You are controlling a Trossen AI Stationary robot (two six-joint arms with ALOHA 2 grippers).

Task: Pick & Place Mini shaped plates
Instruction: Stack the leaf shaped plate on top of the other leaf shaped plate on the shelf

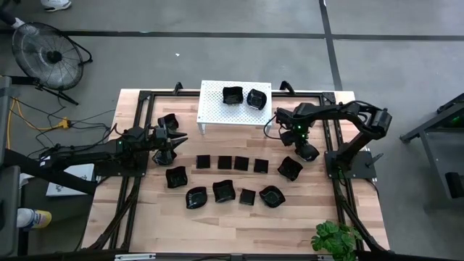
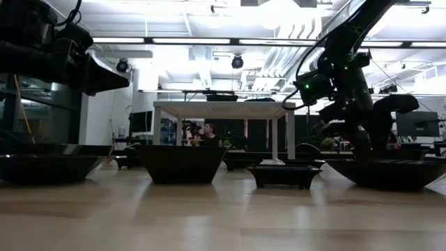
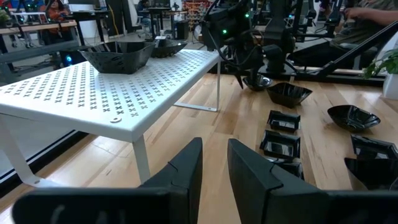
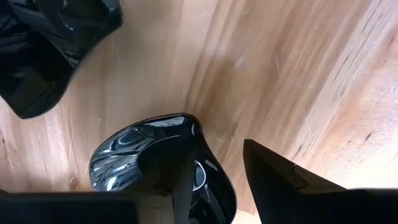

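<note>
The step in hand looks like a pick by the right gripper, which is down at the desk just in front of the white perforated stand's right end. In the right wrist view one finger sits inside a rounded glossy black dish and the other outside its rim, with the jaws apart and not yet clamped on it. Next, I judge, the jaws must close on that rim, lift, and carry the dish up to the stand, setting it beside the two dishes already there.

The left gripper hangs level with the stand's left side, well off from it, with its jaws slightly parted and nothing between them in the left wrist view; a small plate lies close by it.

The remaining mini shaped plates lie in two loose rows in front of the stand: flat squares nearer it, and wavy-rimmed bowls farther out. All are shiny black and shallow, with thin rims that look slippery to pinch.
</note>
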